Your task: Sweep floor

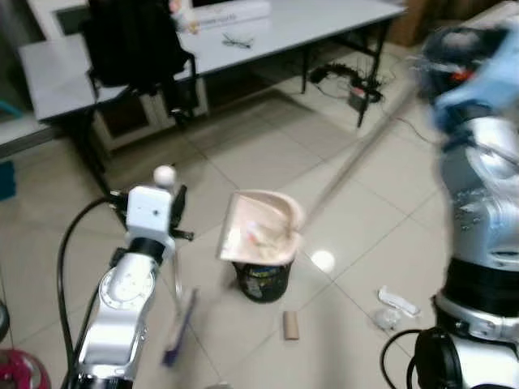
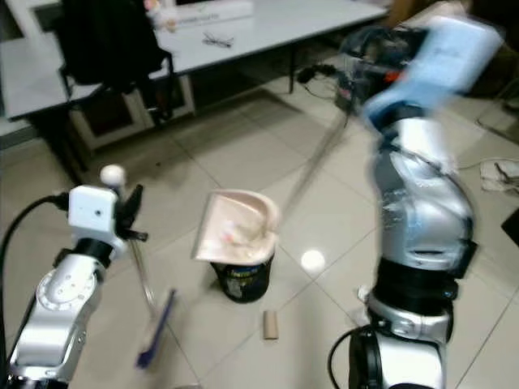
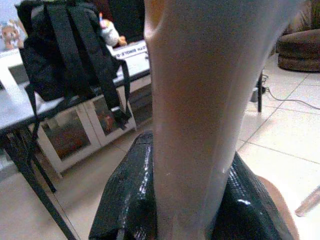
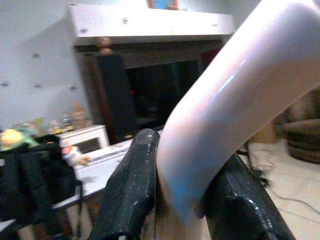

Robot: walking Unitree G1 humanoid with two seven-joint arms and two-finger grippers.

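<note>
A pale pink dustpan [image 1: 261, 227] sits tipped over the mouth of a small black bin [image 1: 263, 279] on the tiled floor [image 1: 243, 154], between the two arms; a few bits of litter lie in its scoop. Its long pale handle [image 1: 357, 154] runs up and away to the right, blurred along its length. The right gripper [image 4: 185, 200] is raised high at the right, and the right wrist view shows its two black fingers [image 4: 132, 185] clamped on either side of the handle's curved pale top. The right arm [image 2: 418, 219] is bent, with its forearm lifted and blurred.

A broom [image 1: 180, 324] with a purple head touches the floor just left of the bin, its thin shaft leaning up to a pale round knob near the left gripper [image 3: 185, 200]. In the left wrist view the black fingers [image 3: 125, 195] close around a thick pale shaft. The left arm [image 1: 122, 300] reaches forward, low at the left.

On the floor near the bin lie a cardboard tube [image 1: 290, 324] and, further right, crumpled white wrappers [image 1: 393, 304]. Behind stands a grey table [image 1: 308, 20] with a black backpack [image 1: 134, 40] on it.
</note>
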